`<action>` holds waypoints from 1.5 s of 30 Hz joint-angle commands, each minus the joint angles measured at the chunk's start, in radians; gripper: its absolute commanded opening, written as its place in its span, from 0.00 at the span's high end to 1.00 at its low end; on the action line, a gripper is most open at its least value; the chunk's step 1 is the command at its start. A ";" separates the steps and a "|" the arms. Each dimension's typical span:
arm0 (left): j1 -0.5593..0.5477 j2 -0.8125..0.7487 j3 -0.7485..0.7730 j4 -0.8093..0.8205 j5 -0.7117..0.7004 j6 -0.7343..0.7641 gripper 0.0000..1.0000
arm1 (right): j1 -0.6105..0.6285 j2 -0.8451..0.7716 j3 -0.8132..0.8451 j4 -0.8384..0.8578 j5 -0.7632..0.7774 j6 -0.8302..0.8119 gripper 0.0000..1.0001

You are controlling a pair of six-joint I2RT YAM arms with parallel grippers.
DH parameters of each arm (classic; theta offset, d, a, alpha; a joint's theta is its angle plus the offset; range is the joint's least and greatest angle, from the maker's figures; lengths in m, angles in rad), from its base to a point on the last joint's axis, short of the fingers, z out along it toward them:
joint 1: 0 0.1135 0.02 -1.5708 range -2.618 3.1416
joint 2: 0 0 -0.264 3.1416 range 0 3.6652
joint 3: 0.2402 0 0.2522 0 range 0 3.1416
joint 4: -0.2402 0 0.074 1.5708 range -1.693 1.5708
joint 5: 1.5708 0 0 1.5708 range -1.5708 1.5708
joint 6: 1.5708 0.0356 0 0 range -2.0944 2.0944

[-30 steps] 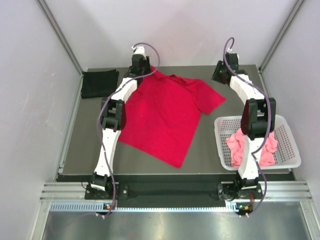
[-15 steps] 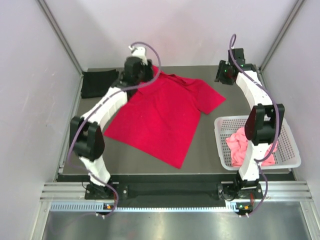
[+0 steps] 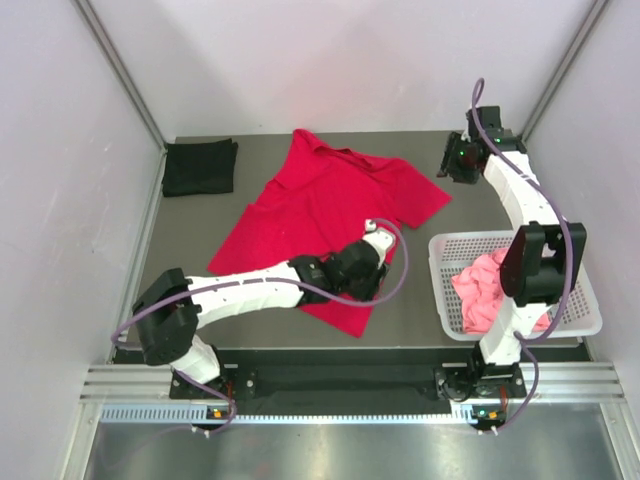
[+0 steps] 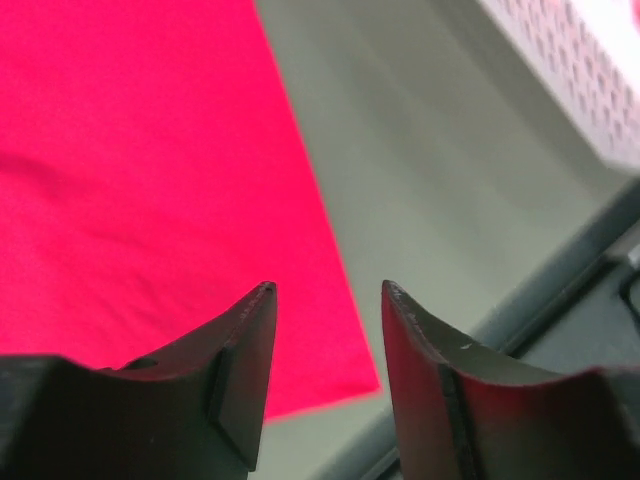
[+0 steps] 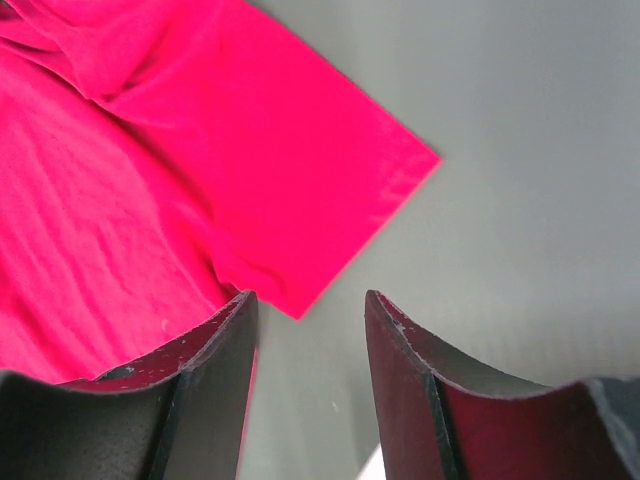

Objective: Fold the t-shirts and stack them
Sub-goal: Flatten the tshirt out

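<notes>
On the dark table (image 3: 420,300) inside the white-walled cell, the red t-shirt (image 3: 330,205) lies spread flat at centre, collar toward 12 o'clock and hem toward 6. A second ago the left arm stood at the collar; it has since swung down across the cloth, and the left gripper (image 4: 325,290) now hangs over the hem corner at about 5 o'clock, jaws partly open with nothing between them. The right gripper (image 5: 305,298) has drawn back a little toward 4 o'clock, just off the tip of the right sleeve, its jaws likewise partly apart and empty. Both arms appear to have let go after laying the shirt out, so the spreading looks done and the first fold seems next, probably starting from that hem corner. The black t-shirt (image 3: 200,167) sits folded at 10 o'clock, well apart, while the pink t-shirt (image 3: 490,295) lies crumpled in the white basket (image 3: 580,262) at 4 o'clock, not yet folded. No brand, label or legible writing shows on any garment or on the arms.
</notes>
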 commanded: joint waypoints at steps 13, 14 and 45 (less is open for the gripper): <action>-0.200 0.171 -0.021 -0.099 -0.087 -0.208 0.53 | -0.045 -0.129 -0.094 0.036 -0.051 -0.015 0.52; -0.203 0.174 -0.021 -0.106 -0.093 -0.211 0.53 | -0.048 -0.129 -0.096 0.036 -0.052 -0.015 0.52; -0.245 0.211 -0.065 -0.159 -0.130 -0.191 0.72 | -0.051 -0.057 -0.097 0.074 -0.060 0.031 0.52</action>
